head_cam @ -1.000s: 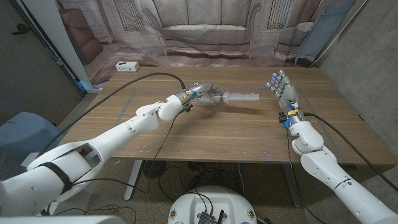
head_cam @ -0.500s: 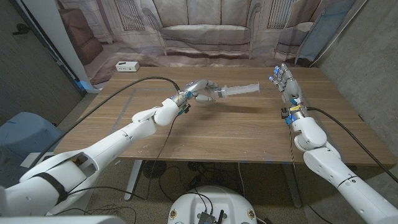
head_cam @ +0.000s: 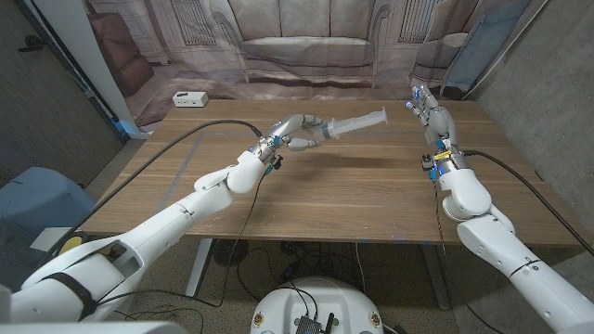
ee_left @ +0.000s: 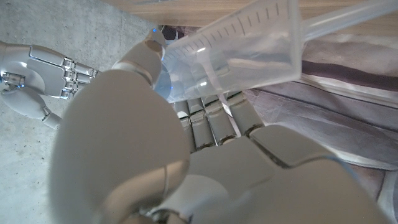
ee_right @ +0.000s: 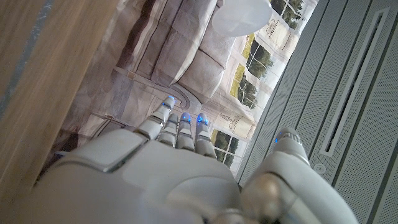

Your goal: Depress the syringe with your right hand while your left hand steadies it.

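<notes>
a printed backdrop [head_cam: 306,46] of a sofa and tall windows hangs across the far side of the room, with a grey panelled wall [head_cam: 548,65] on the right and a blue chair [head_cam: 32,199] at the near left. the wooden surface [head_cam: 353,199] spans the middle of the head view, its grain running left to right, and a small white power strip [head_cam: 189,98] lies at its far left corner. a black cable [head_cam: 186,139] runs along the left arm over the left part of the surface. the left hand [head_cam: 299,130] is raised above the far middle of the surface, its fingers [ee_left: 211,118] wrapped around the barrel of the clear syringe [head_cam: 357,122], which is held off the surface, slanting up to the right with its plunger end toward the right hand. the right hand [head_cam: 430,113] stands upright at the far right, just beside that end and apart from it, its fingers [ee_right: 177,127] straight and close together, holding nothing.
</notes>
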